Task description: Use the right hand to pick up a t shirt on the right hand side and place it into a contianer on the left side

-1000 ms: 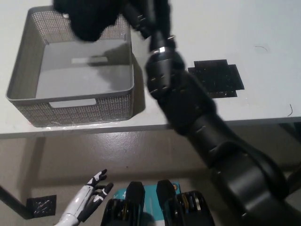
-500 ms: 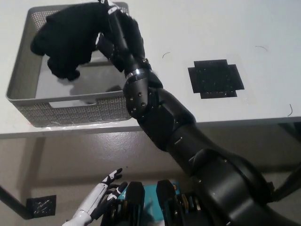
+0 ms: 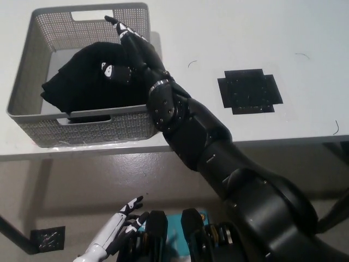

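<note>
A black t shirt (image 3: 82, 84) lies bunched inside the grey mesh container (image 3: 32, 54) on the left of the white table. My black right hand (image 3: 128, 54) reaches over the container's right wall and rests against the shirt, its fingers spread apart and no cloth pinched between them. My white left hand (image 3: 122, 221) hangs low at the lower left, below the table edge, fingers apart and holding nothing.
A black cross-shaped mat (image 3: 250, 90) lies flat on the white table (image 3: 229, 33) to the right of my arm. The table's front edge runs across the middle of the picture, with floor below. A small dark patch (image 3: 48, 238) lies on the floor at lower left.
The t shirt dropped from hanging above the container to lying inside it. My right hand lowered with it and spread its fingers, letting go of the cloth.
</note>
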Controlling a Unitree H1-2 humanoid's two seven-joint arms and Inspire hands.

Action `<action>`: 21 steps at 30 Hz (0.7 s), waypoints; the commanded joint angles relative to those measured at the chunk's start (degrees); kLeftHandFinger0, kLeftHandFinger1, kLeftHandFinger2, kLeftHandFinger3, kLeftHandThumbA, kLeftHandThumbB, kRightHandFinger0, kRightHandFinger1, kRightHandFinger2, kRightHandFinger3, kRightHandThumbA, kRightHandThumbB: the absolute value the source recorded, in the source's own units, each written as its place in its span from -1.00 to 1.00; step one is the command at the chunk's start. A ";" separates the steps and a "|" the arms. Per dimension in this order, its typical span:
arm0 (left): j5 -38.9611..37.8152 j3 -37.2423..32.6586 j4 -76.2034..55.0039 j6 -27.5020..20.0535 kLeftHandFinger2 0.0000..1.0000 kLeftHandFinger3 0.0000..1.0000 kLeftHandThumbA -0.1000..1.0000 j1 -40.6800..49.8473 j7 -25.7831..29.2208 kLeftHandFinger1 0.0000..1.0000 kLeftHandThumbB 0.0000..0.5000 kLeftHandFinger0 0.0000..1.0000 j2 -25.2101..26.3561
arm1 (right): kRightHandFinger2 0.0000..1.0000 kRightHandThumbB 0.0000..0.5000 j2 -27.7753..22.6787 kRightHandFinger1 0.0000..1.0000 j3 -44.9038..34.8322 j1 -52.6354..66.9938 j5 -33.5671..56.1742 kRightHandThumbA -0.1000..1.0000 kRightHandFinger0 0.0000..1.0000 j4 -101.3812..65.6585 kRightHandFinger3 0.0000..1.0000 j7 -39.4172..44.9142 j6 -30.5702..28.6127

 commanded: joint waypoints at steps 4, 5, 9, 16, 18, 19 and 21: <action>0.95 -0.14 -2.00 -0.31 0.89 1.00 1.00 -0.54 0.37 0.62 0.44 0.56 0.49 | 1.00 1.00 -0.58 1.00 0.23 -3.13 1.64 0.22 1.00 -3.84 1.00 4.63 3.16; 1.04 -0.06 -1.95 -0.53 0.89 1.00 1.00 -0.54 0.55 0.61 0.47 0.55 0.58 | 1.00 1.00 -0.78 1.00 0.50 -3.00 1.50 0.24 1.00 -4.44 1.00 5.53 3.81; 1.19 0.32 -2.29 -0.20 0.87 1.00 1.00 -0.52 0.78 0.62 0.51 0.57 0.81 | 1.00 1.00 -2.38 1.00 2.22 -1.79 0.35 0.26 1.00 -8.21 1.00 8.43 5.87; 1.78 0.64 -3.22 1.57 0.91 1.00 1.00 -0.51 0.72 0.65 0.43 0.60 1.27 | 1.00 1.00 -10.68 1.00 8.22 0.15 -3.50 0.54 1.00 -19.21 1.00 14.75 8.48; 1.94 0.69 -3.09 1.74 0.91 1.00 1.00 -0.78 0.84 0.67 0.44 0.63 1.23 | 1.00 1.00 -13.48 1.00 8.74 0.37 -3.75 0.57 1.00 -22.76 1.00 16.10 8.25; 1.53 0.88 -3.25 1.90 0.91 1.00 1.00 -0.68 0.68 0.68 0.45 0.63 1.21 | 1.00 1.00 -15.20 1.00 8.39 0.90 -3.32 0.51 1.00 -25.78 1.00 17.34 8.97; 1.00 1.18 -3.49 2.15 0.91 1.00 1.00 -0.57 0.29 0.68 0.45 0.63 1.46 | 1.00 1.00 -16.53 1.00 8.07 1.42 -2.84 0.50 1.00 -28.79 1.00 18.65 10.14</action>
